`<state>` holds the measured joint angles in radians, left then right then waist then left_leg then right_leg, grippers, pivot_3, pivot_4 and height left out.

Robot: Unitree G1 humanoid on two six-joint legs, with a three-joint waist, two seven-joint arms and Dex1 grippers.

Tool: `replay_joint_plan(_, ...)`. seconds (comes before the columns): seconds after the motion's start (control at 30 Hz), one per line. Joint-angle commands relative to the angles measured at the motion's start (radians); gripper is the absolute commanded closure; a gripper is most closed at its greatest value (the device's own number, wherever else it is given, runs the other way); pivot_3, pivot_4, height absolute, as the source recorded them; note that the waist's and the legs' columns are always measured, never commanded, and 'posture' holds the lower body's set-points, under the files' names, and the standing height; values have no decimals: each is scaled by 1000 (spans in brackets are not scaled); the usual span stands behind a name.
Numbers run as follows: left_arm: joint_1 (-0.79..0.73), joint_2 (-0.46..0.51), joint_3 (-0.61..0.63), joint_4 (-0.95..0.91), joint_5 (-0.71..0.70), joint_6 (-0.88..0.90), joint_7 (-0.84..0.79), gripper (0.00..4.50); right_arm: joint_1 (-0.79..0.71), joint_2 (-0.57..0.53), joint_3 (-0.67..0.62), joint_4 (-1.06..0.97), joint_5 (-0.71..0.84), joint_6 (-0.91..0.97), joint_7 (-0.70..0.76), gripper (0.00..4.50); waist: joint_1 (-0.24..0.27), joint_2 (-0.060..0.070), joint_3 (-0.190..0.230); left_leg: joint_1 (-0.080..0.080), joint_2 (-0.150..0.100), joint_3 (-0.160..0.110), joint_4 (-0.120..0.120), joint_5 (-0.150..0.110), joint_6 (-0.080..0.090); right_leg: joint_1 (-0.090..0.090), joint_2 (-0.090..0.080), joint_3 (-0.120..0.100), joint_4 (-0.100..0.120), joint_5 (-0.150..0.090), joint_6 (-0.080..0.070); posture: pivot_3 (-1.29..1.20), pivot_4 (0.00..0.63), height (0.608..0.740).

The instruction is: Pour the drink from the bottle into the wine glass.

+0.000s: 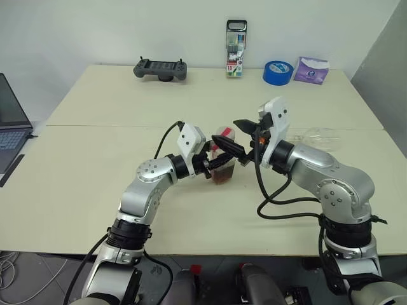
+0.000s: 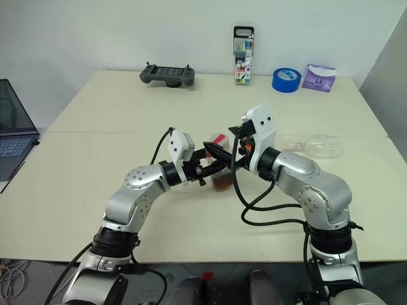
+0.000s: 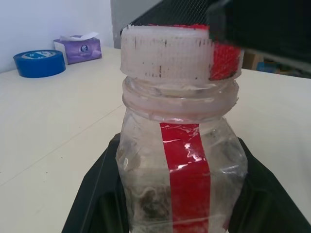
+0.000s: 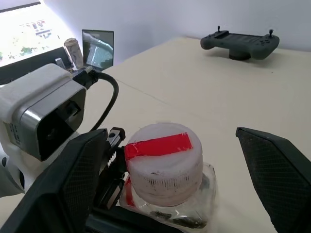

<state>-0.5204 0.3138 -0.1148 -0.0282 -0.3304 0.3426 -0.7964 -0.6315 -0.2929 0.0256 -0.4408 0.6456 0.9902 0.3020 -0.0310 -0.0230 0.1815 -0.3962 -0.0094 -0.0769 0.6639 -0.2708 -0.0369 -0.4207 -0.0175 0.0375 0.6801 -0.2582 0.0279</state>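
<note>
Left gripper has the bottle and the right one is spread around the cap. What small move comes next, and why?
Probably close the right gripper on the cap to unscrew it: its fingers stand open either side, the left gripper grips the bottle, and the cap is on, so nothing can reach the wine glass yet.

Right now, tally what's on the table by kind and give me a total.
Bottle: 1
Wine glass: 1
Game controller: 1
Marker pack: 1
Blue tape roll: 1
Tissue pack: 1
Total: 6
</note>
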Motion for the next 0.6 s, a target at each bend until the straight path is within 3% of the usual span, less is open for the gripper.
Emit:
replay_joint_plan(0.03,-3,-2,12,-48,-11,-17,4,2604,-15,2,2,-12,-9,-7,-3,0,0,0,0,0,0,0,0,0,0,0,0,0,0,0,0,0,150,740)
replay_joint_plan(0.1,-1,-1,12,-50,-11,-17,5,2604,-17,-3,13,-10,-19,-9,-2,0,0,0,0,0,0,0,0,0,0,0,0,0,0,0,0,0,150,740)
replay_joint_plan(0.2,0,-2,13,-50,-10,-16,8,2604,-21,1,25,-3,-32,-6,-9,602,0,0,0,0,0,0,0,0,0,0,0,0,0,0,0,0,150,740)
replay_joint_plan(0.4,6,1,12,-58,-12,-11,10,2604,-51,-14,27,-22,-56,-8,-11,2575,0,0,0,0,0,0,0,0,0,0,0,0,0,0,0,0,150,740)
replay_joint_plan(0.6,0,5,9,-48,-12,-12,6,2605,-115,-97,-30,-66,17,20,63,2626,0,0,0,0,0,0,0,0,0,0,0,0,0,0,0,0,150,740)
